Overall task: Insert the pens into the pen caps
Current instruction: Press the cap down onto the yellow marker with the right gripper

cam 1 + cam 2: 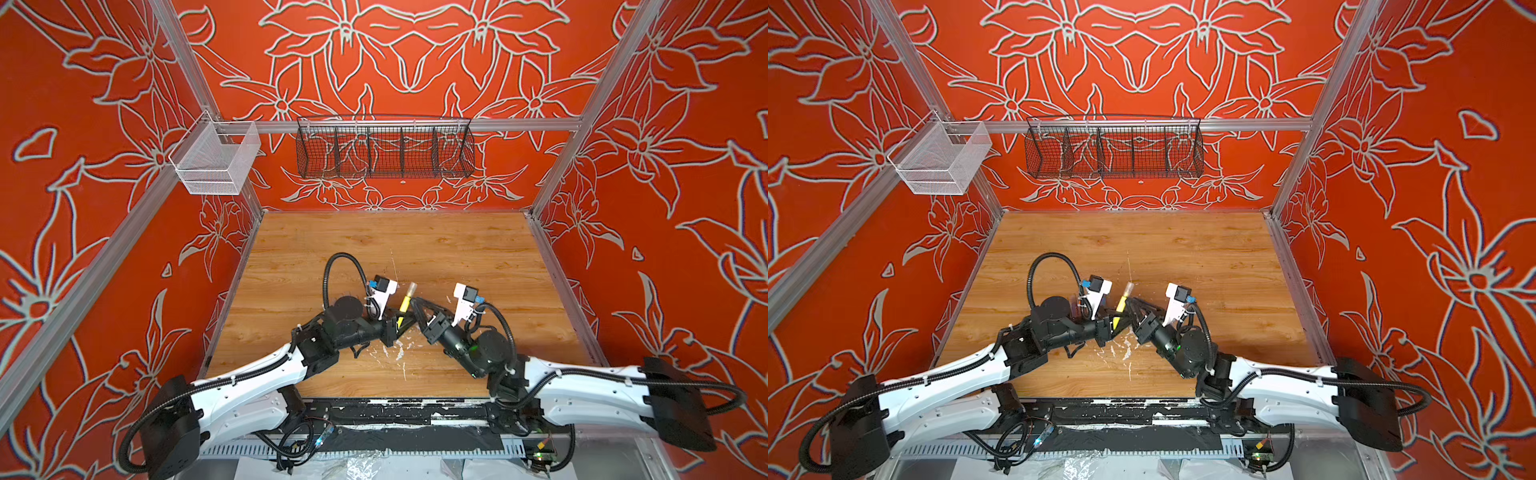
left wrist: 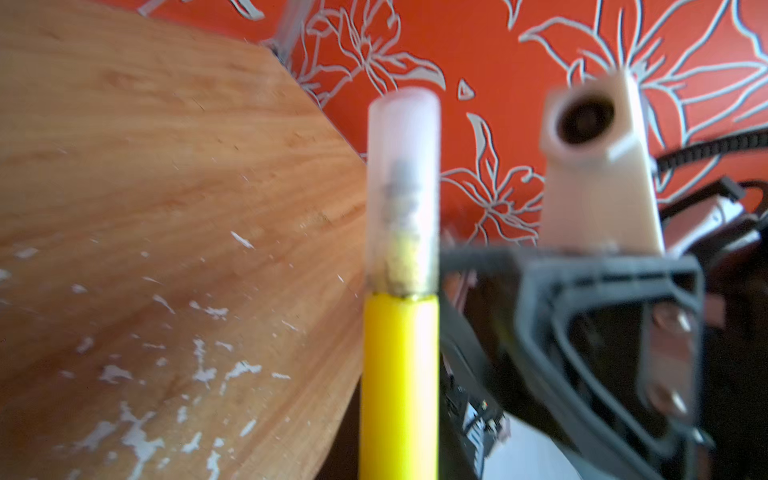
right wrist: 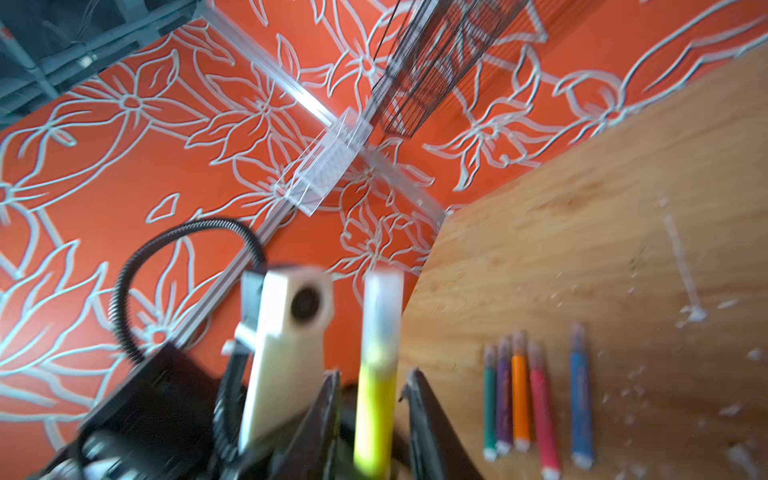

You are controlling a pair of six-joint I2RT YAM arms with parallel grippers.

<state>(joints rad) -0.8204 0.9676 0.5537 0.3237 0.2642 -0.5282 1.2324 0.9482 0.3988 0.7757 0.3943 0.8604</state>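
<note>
Hands angle inward: left hand (image 1: 397, 323) clamps yellow pen (image 1: 403, 306), right hand (image 1: 417, 307) parted.

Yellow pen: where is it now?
Mid-scene in a top view, the yellow pen is held in the left gripper, capped, with the right gripper open around it.

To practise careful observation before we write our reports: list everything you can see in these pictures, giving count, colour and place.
yellow pen: one, yellow, raised above the table between the grippers
clear cap: one, translucent, seated on the yellow pen's tip
green pen, purple pen, orange pen, pink pen, blue pen: five, side by side on the table, seemingly capped
white flecks: many, white, scattered on the table
table: one, wood-brown
black wire basket: one, back rail
white mesh basket: one, left rail
left gripper: black, shut on the yellow pen
right gripper: black, open, jaws flanking the pen
</note>
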